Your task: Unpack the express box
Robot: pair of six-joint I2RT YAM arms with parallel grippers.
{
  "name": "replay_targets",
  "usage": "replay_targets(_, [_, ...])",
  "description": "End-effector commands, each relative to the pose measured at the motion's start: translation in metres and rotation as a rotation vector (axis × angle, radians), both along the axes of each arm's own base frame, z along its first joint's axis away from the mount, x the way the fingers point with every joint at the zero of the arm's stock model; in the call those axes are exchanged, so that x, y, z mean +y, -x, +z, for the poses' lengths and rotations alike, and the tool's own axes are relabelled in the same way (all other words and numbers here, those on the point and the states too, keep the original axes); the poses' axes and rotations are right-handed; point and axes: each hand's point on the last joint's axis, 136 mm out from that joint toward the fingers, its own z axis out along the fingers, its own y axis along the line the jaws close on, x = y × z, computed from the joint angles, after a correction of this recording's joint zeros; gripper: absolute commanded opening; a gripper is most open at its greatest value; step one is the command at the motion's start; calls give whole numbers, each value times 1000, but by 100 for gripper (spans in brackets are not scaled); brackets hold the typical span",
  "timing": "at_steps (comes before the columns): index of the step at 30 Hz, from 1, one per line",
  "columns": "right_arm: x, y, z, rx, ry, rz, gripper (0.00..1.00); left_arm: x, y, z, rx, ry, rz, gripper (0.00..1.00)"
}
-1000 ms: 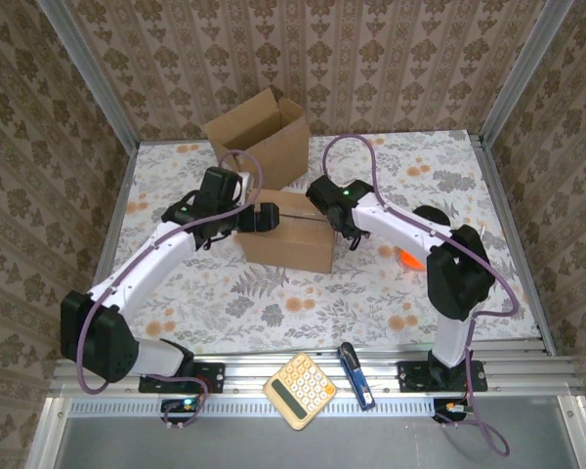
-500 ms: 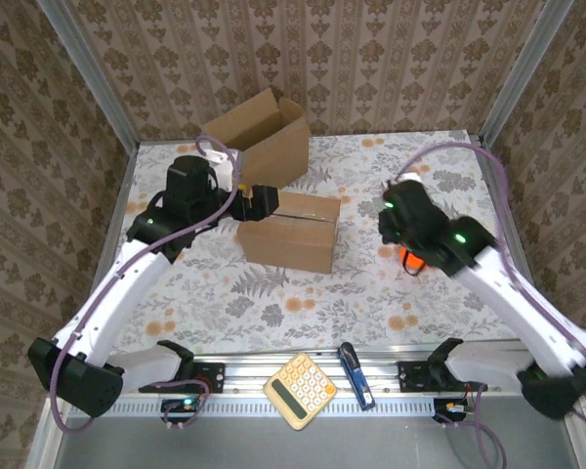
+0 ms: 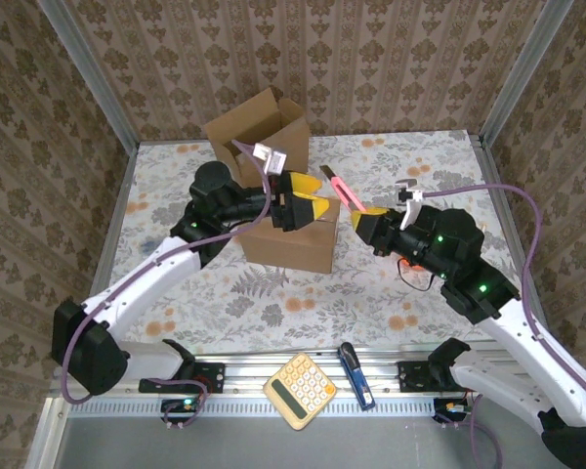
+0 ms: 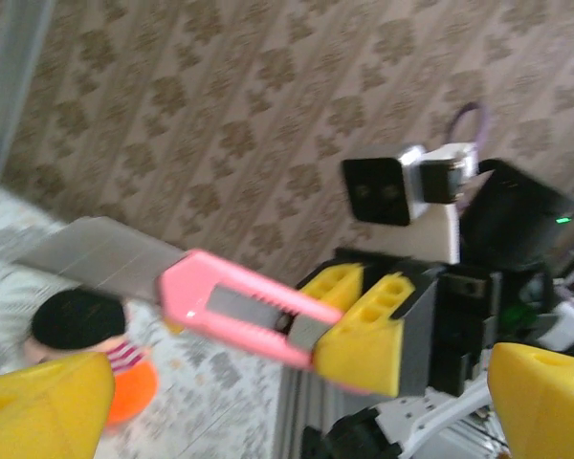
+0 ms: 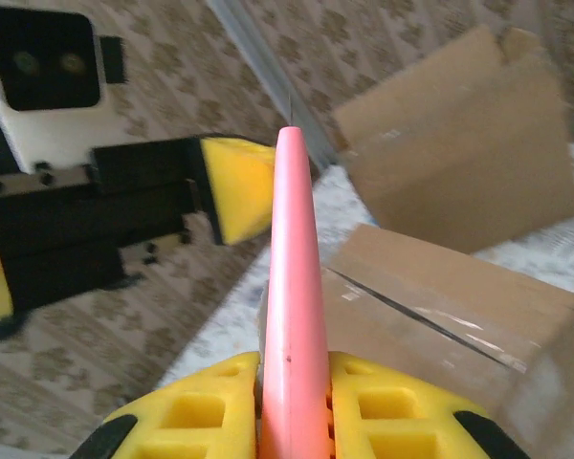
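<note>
R gripper w/ pink cutter near box

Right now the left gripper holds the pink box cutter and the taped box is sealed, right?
Not the left: the right gripper holds the pink box cutter, clear in the right wrist view. The left gripper is open. The taped box is no longer sealed.

Matt cardboard box with glossy tape; knife of smooth pink plastic.

Left claw agape, right claw clenched.
</note>
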Motion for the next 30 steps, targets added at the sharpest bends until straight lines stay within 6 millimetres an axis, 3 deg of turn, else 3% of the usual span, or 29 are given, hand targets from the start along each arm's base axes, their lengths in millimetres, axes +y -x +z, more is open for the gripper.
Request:
replay_targets(1, [8, 15, 56, -158, -178, 99, 0, -1, 15, 31, -80, 133, -92, 100])
replay_targets(9, [17, 15, 58, -154, -216, 153, 0, -8, 8, 39, -80, 181, -91, 100])
replay_targets(11, [21, 13, 56, -144, -213, 168, 0, -7, 9, 45, -87, 204, -92, 95])
replay_targets(16, [31, 7, 51, -114, -218, 205, 0, -7, 14, 61, -111, 252, -95, 76])
replay_targets(20, [32, 5, 48, -103, -217, 200, 0, -8, 17, 65, -118, 264, -92, 41])
replay_targets(26, [32, 4, 41, -78, -200, 198, 0, -7, 14, 62, -112, 257, -66, 0])
replay_targets(30, [38, 9, 39, -55, -143, 247, 0, -9, 13, 59, -102, 242, -67, 0])
